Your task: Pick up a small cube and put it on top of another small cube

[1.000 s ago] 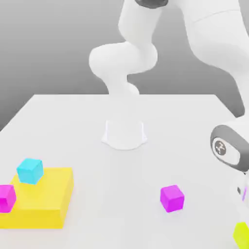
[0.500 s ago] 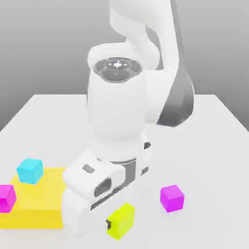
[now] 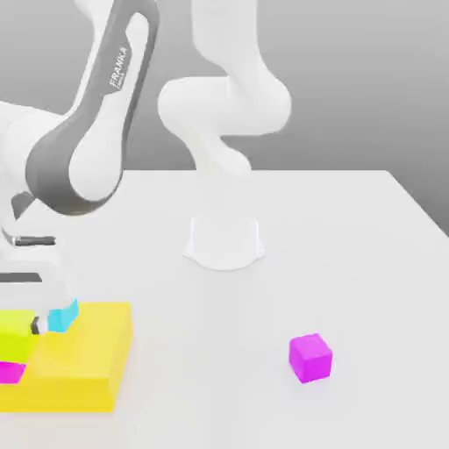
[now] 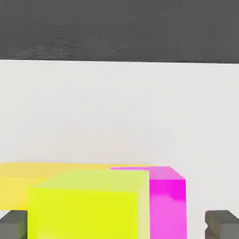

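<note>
My gripper is at the exterior view's far left, open around the small lime-yellow cube. One dark fingertip is at the cube's side. Directly under the lime cube is a small magenta cube, on the large flat yellow block. I cannot tell whether the two cubes touch. In the hand view the lime cube sits between the fingertips, with the magenta cube just behind it. A second magenta cube lies alone on the table toward the exterior view's right.
A cyan cube rests on the yellow block, close beside the hand. The arm's white base stands mid-table, and the arm's link arches over the left side. The white table runs off to the right.
The arm has swung from the table's front middle to the exterior view's left, carrying the lime cube. The cube now sits over the left magenta cube and the gripper partly hides the cyan cube.
</note>
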